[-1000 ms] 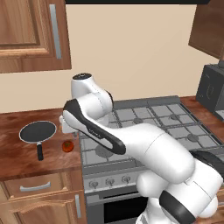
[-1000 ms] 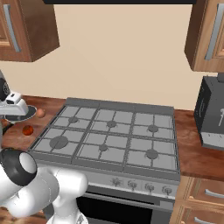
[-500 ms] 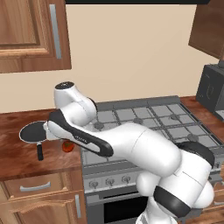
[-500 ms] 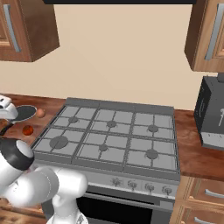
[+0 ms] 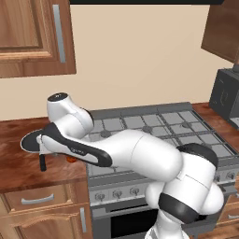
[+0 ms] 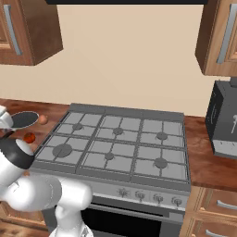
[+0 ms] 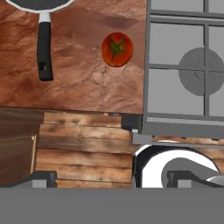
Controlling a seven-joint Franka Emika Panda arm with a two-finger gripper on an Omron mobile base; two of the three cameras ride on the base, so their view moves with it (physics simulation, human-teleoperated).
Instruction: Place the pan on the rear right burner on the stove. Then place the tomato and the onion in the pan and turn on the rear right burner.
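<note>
We see the small round black frying pan (image 7: 38,4) on the brown tabletop (image 7: 83,87), its straight black handle pointing at the front edge. The little red tomato (image 7: 117,49) sits beside the handle, near the grey steel stove (image 7: 183,65). Our end effector (image 7: 112,177) hangs above, fingers spread wide, holding nothing. We can read no writing.

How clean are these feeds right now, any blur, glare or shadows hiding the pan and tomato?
Hand view: sharp, flat lighting, no glare; the tomato casts almost no shadow on the counter, and the pan is cropped at the top edge. Left base view: the arm covers part of the pan. Right base view: even light, slightly soft detail; the onion is small.
</note>
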